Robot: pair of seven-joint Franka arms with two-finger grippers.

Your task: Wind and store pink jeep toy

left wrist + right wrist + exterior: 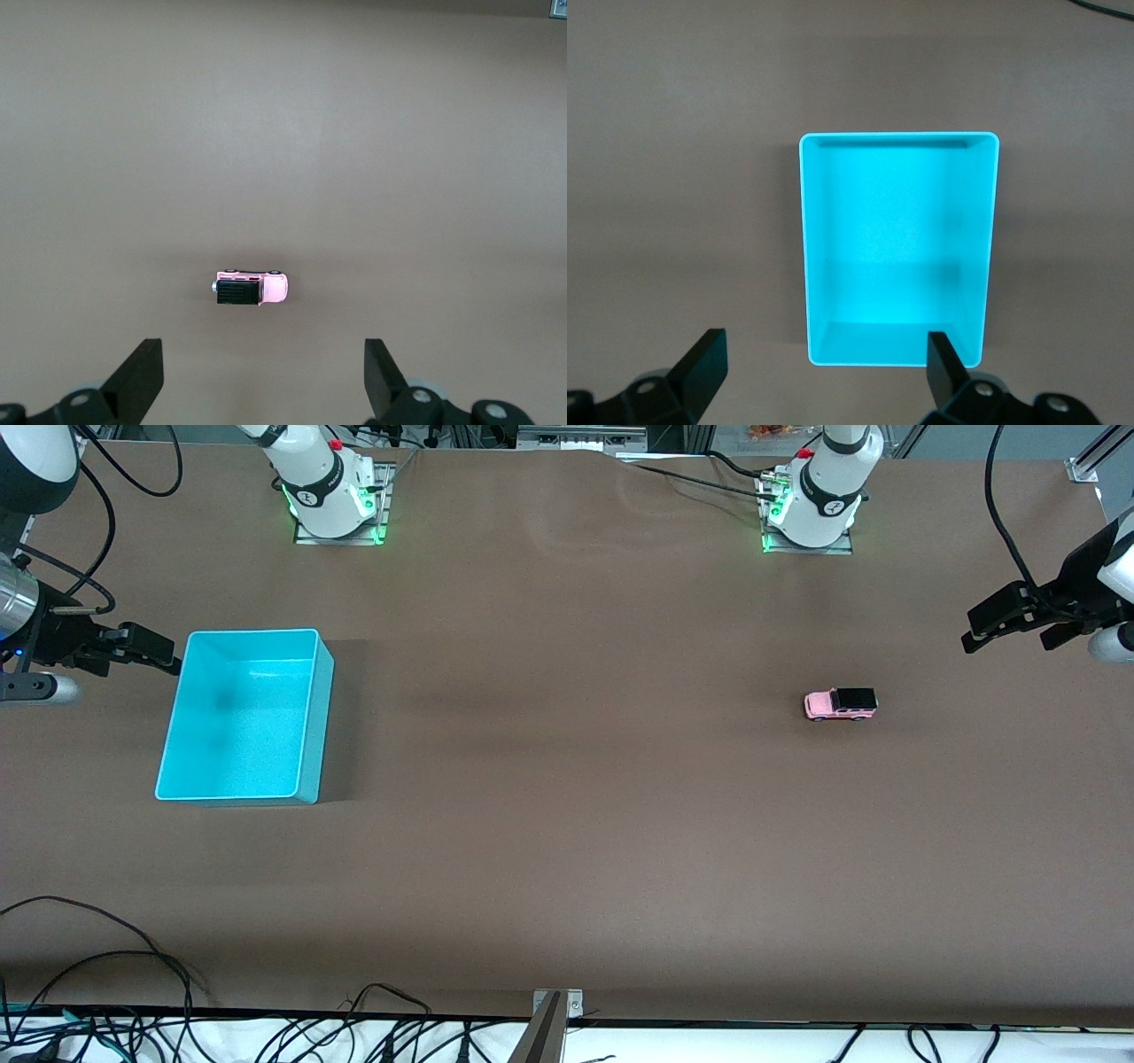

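Observation:
The pink jeep toy [840, 703], tiny with a black roof, stands on the brown table toward the left arm's end; it also shows in the left wrist view [252, 288]. My left gripper [1001, 631] hangs open and empty in the air beside the jeep, near the table's end, and its fingers [142, 376] stand wide apart. The turquoise bin [244, 717] stands empty toward the right arm's end and shows in the right wrist view [897, 248]. My right gripper [146, 654] is open and empty in the air beside the bin's end wall.
The two arm bases [332, 487] stand along the table's edge farthest from the front camera. Black cables [106, 974] lie along the table's edge nearest the front camera. A wide stretch of brown table [567, 717] lies between bin and jeep.

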